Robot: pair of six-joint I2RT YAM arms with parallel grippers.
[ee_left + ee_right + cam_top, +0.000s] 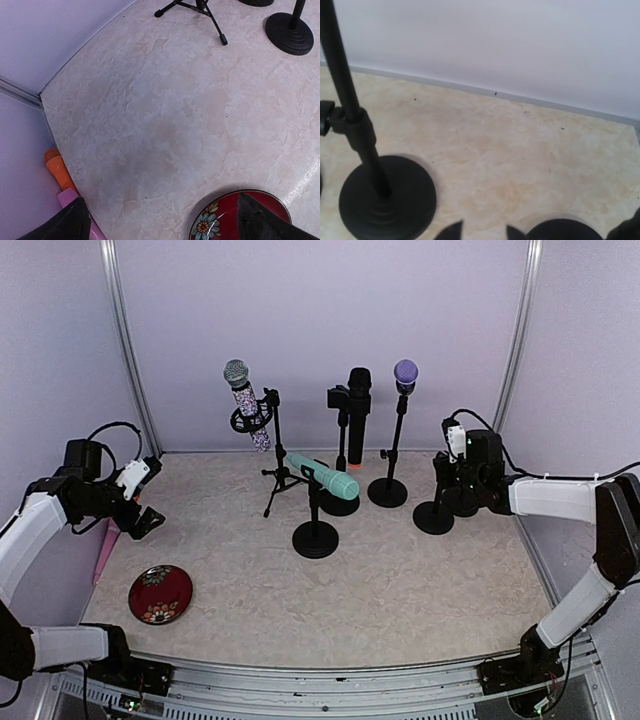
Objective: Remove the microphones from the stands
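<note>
Several microphones stand on stands at the back: a sparkly one [246, 400] on a tripod, a teal one [322, 475] lying tilted on a round-base stand [315, 538], a black one [358, 390], and a purple-headed one [405, 372]. My left gripper [145, 520] is open and empty at the far left, over bare table; its fingertips [70, 225] frame the bottom of the left wrist view. My right gripper [455, 485] is at the right, raised above the table beside a black round base [433, 517], open and empty. Its fingertips [451, 232] show at the bottom edge.
A red flowered plate [160, 594] lies front left and shows under my left gripper [220, 220]. Orange and pink objects [60, 170] lie off the table's left edge. A stand pole with its base [387, 200] is left of my right gripper, and another base [565, 231] is right.
</note>
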